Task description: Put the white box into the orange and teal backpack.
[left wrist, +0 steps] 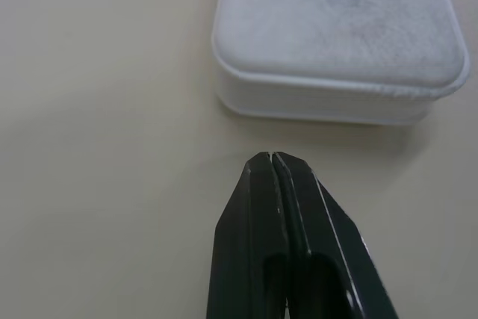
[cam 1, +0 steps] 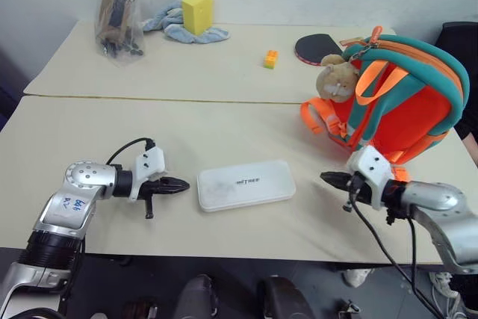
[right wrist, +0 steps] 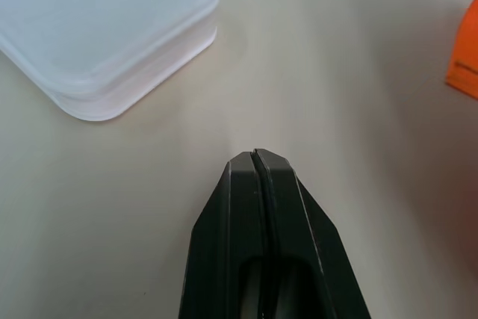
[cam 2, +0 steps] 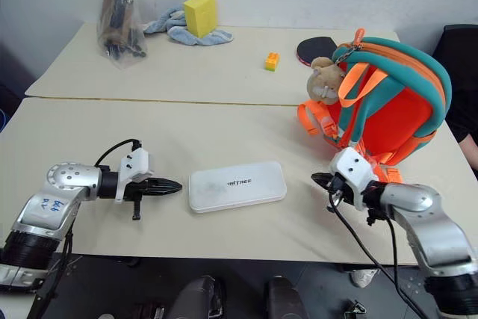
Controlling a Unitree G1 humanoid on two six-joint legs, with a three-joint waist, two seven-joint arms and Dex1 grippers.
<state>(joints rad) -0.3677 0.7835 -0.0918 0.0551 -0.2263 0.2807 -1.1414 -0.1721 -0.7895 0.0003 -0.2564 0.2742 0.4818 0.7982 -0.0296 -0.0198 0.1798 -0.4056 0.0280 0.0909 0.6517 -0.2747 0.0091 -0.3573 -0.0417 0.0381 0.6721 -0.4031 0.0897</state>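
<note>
The white box (cam 1: 246,184) lies flat on the near table, between my two grippers; its end also shows in the left wrist view (left wrist: 336,42) and a corner in the right wrist view (right wrist: 104,28). My left gripper (cam 1: 184,184) is shut and empty, its tip a short gap from the box's left end. To the right of the box my right gripper (cam 1: 326,178) is shut too, with nothing in it and a wider gap to the box. The orange and teal backpack (cam 1: 399,91) stands upright at the table's right side, behind the right gripper, a tan plush charm (cam 1: 337,78) hanging on it.
On the far table stand a clear plastic bag (cam 1: 119,13) with dark items, a yellow sponge block (cam 1: 198,11) on a blue cloth (cam 1: 175,26), a small orange and yellow brick (cam 1: 270,58) and a dark paddle (cam 1: 317,48). A seam (cam 1: 164,98) joins the two tables.
</note>
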